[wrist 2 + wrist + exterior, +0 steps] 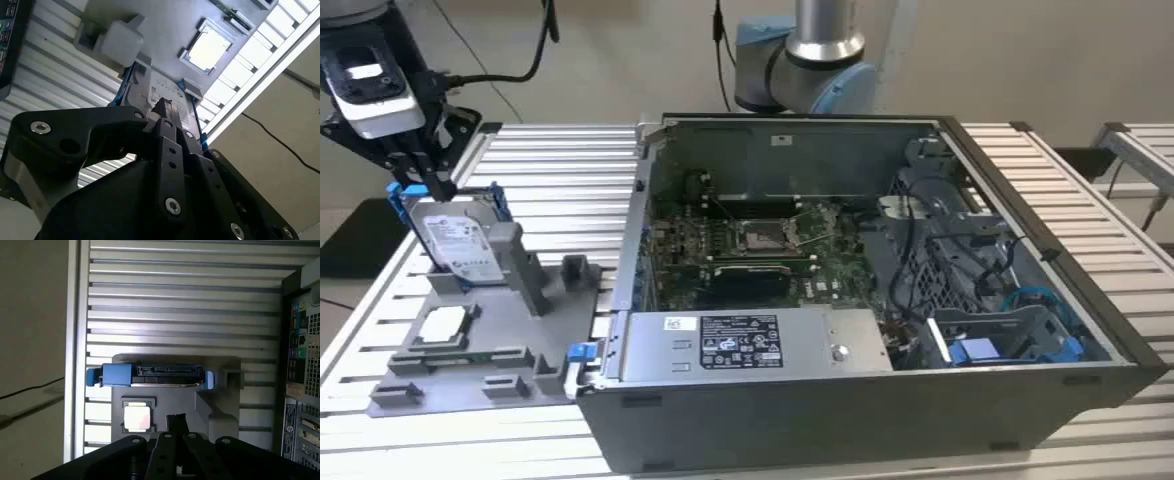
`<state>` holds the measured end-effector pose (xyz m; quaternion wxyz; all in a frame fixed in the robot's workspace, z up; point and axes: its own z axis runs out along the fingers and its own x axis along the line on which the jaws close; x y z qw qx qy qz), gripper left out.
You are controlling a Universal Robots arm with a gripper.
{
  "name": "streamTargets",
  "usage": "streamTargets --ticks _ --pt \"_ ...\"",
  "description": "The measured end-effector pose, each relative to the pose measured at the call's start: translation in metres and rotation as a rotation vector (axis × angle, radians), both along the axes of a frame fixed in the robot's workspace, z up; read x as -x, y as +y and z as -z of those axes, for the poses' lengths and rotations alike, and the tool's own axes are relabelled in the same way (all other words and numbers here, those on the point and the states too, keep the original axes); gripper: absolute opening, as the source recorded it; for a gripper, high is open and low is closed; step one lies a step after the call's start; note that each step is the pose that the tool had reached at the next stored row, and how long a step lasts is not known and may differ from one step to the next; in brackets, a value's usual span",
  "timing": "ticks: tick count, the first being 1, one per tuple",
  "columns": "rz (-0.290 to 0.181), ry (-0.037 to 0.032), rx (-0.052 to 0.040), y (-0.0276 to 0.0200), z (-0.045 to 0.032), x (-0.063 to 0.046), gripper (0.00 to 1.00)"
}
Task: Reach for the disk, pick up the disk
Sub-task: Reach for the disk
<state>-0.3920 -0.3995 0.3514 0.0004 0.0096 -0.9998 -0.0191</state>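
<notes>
The disk stands on edge in a grey fixture at the exterior view's left, its white label facing out and a blue bracket around its edges. My gripper hangs right at the disk's top edge, its dark fingers drawn together. In the first wrist view the disk shows its top edge with the connector, and the gripper tips sit apart from it. In the second wrist view the gripper tips meet in front of the disk's label. Nothing shows between the fingers.
A small square silver-white chip lies in the same fixture, in front of the disk. An open computer case stands close on the exterior view's right. Everything rests on a slatted metal table. A cable hangs past the table's edge.
</notes>
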Motion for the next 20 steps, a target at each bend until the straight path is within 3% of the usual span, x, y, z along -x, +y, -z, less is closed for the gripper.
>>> streamTargets --ticks 13,16,20 --pt "0.000 0.0000 0.0001 0.0006 0.0000 0.000 0.00" --pt "0.000 0.0000 0.0000 0.0042 0.0000 0.000 0.00" --pt "0.000 0.0001 0.0001 0.0126 0.0000 0.003 0.00"
